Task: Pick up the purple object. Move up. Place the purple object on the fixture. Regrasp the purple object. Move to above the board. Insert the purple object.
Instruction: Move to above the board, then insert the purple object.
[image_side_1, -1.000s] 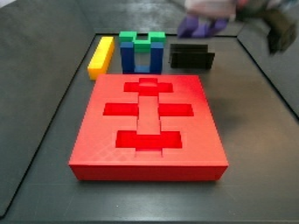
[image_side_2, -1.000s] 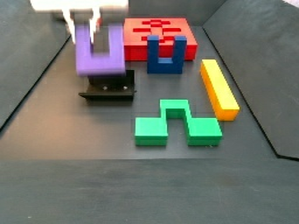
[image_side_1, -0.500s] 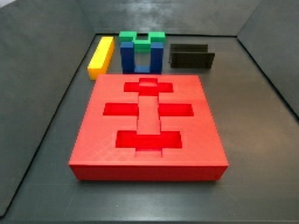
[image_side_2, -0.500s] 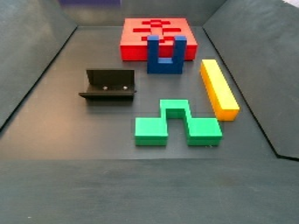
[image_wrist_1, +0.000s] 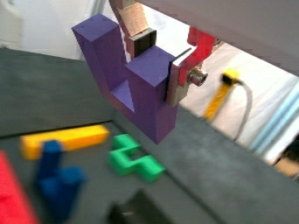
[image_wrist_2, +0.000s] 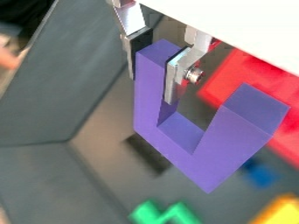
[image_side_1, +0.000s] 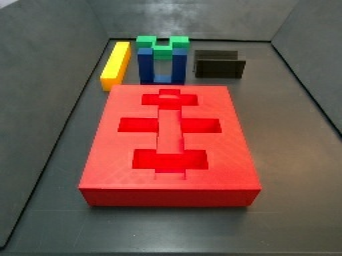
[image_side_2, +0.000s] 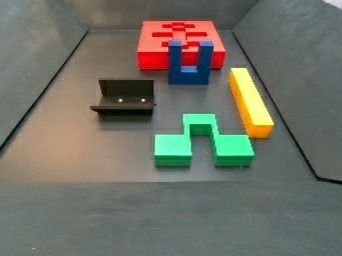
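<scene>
My gripper (image_wrist_1: 162, 59) is shut on the purple object (image_wrist_1: 128, 87), a U-shaped block. Its silver fingers clamp one prong near the tip, and the other prong stands free beside it. Both wrist views show this; in a wrist view the gripper (image_wrist_2: 156, 61) holds the purple object (image_wrist_2: 193, 140) high above the floor. Neither the gripper nor the purple object shows in the side views. The fixture (image_side_2: 124, 97) stands bare on the floor; it also shows in a side view (image_side_1: 221, 65). The red board (image_side_1: 167, 135) lies flat and shows in a side view (image_side_2: 183, 35) too.
A blue U-shaped block (image_side_2: 191, 62) stands against the board's edge. A yellow bar (image_side_2: 250, 100) and a green block (image_side_2: 201, 140) lie on the floor near it. Dark walls ring the floor. Below the gripper I see the green block (image_wrist_1: 135, 159) and the yellow bar (image_wrist_1: 65, 140).
One second ago the gripper held the purple object just above the fixture. It has since risen out of both side views with the block. The fixture stands bare.
</scene>
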